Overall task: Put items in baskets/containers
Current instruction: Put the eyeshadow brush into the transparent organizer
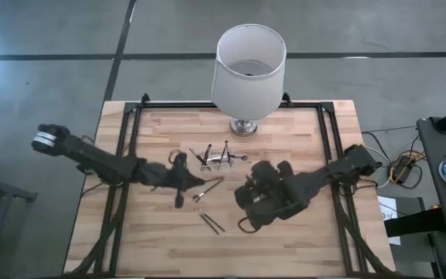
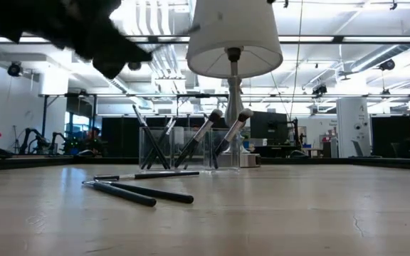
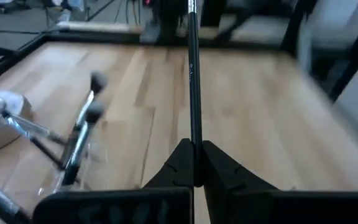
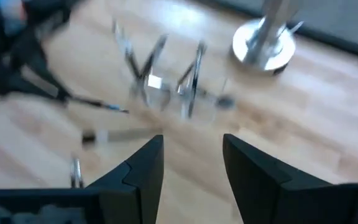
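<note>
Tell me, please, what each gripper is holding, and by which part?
The left gripper pinches a thin dark brush by one end of its handle. The right gripper is open, holding nothing.

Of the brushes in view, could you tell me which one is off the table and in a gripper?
The brush clamped in the left gripper; the others stand in the clear holder or lie on the table.

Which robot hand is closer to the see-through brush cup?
Left. The left gripper, pinching a brush, sits just beside the clear holder; the open right gripper is slightly farther off.
</note>
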`<act>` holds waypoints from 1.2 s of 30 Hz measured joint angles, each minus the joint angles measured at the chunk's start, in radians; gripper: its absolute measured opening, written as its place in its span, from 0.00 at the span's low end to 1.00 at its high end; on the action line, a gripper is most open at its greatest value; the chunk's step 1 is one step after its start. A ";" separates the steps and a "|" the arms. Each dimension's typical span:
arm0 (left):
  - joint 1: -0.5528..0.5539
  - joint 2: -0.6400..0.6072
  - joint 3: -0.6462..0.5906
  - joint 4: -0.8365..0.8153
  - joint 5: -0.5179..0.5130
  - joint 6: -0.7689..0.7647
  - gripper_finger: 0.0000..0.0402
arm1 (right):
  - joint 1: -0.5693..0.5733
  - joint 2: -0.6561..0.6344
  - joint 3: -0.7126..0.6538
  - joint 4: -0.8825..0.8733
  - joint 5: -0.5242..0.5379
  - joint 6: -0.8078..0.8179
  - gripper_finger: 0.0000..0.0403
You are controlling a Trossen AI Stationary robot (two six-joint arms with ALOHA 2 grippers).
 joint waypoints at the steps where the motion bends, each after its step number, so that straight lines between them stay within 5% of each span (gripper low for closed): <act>1: 0.020 -0.029 -0.001 0.000 0.027 -0.025 0.02 | 0.003 -0.014 -0.001 -0.008 0.033 0.026 0.40; 7: 0.089 -0.200 -0.001 0.068 0.233 -0.155 0.02 | -0.001 -0.034 -0.010 0.058 0.192 0.048 0.40; 13: 0.112 -0.329 0.016 0.257 0.253 -0.271 0.03 | -0.007 -0.041 -0.014 0.190 0.433 -0.005 0.39; 18: 0.122 -0.368 0.061 0.256 0.248 -0.278 0.03 | -0.011 -0.086 -0.005 0.434 0.539 -0.247 0.36; 21: 0.121 -0.365 0.079 0.253 0.238 -0.274 0.03 | -0.036 -0.106 -0.006 0.695 0.442 -0.548 0.32; 26: 0.122 -0.358 0.092 0.268 0.221 -0.256 0.03 | -0.094 -0.106 -0.007 1.162 0.023 -1.091 0.26; 31: 0.122 -0.373 0.102 0.323 0.228 -0.262 0.03 | -0.131 -0.115 -0.007 1.253 -0.009 -1.190 0.24; 36: 0.122 -0.379 0.120 0.328 0.250 -0.265 0.03 | -0.187 -0.084 -0.007 1.435 -0.186 -1.279 0.29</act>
